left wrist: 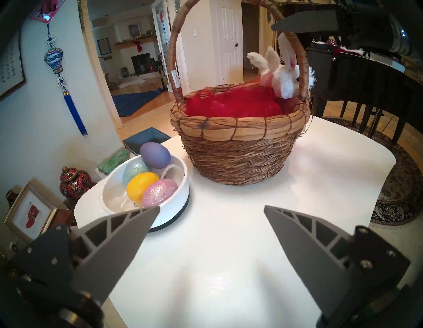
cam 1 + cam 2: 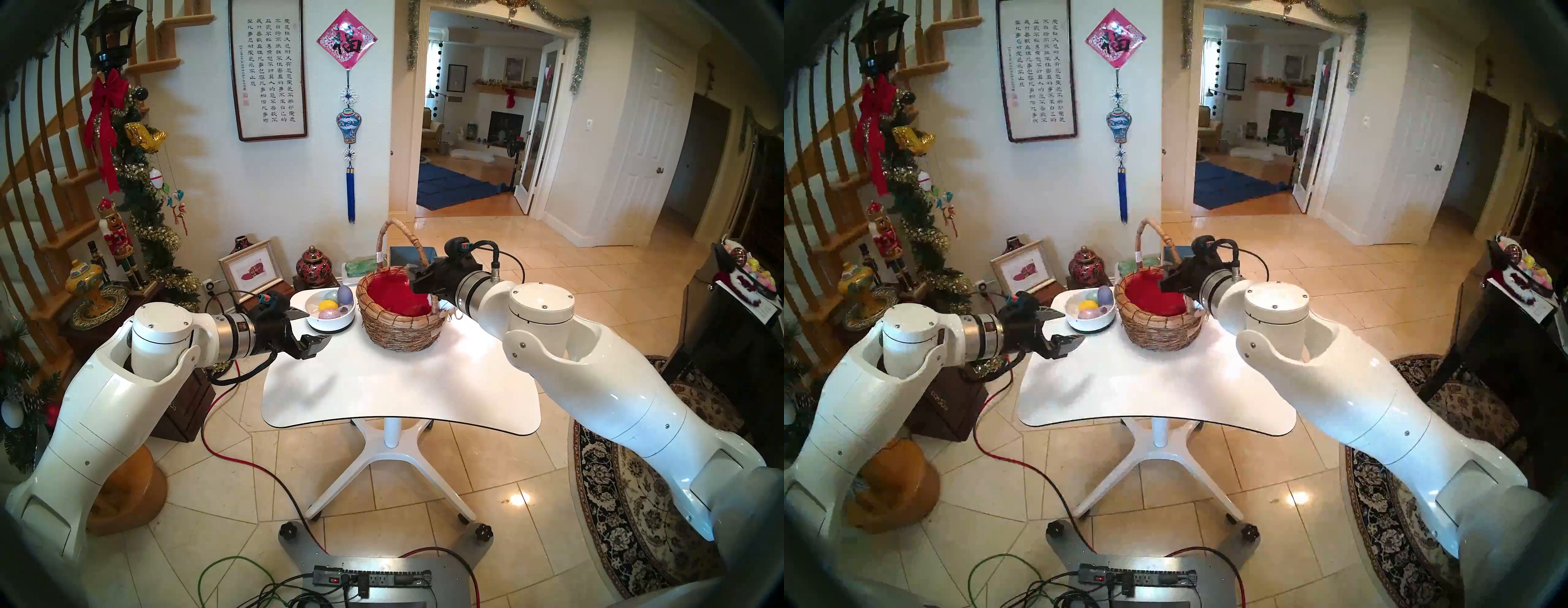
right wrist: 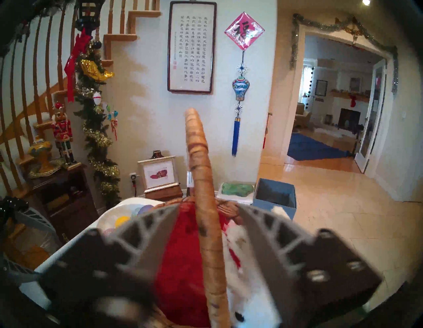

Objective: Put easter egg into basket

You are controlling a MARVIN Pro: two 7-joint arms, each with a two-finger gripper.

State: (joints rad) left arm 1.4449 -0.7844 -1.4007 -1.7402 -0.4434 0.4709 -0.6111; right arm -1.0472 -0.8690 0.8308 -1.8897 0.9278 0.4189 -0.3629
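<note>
The brown wicker basket stands at the back of the white table, with red lining inside and a white plush bunny on its rim. Left of it, a shallow white bowl holds several easter eggs: purple, teal glitter, yellow and pink glitter. My left gripper hovers open and empty over the table's left edge, just in front of the bowl. Over the basket's right rim, my right gripper has its fingers slightly apart on either side of the handle, with gaps showing.
Behind the table stand a blue box, a green slab, a framed picture and a red jar. A decorated stair rail and dark cabinet are on the left. A dark piano is on the right.
</note>
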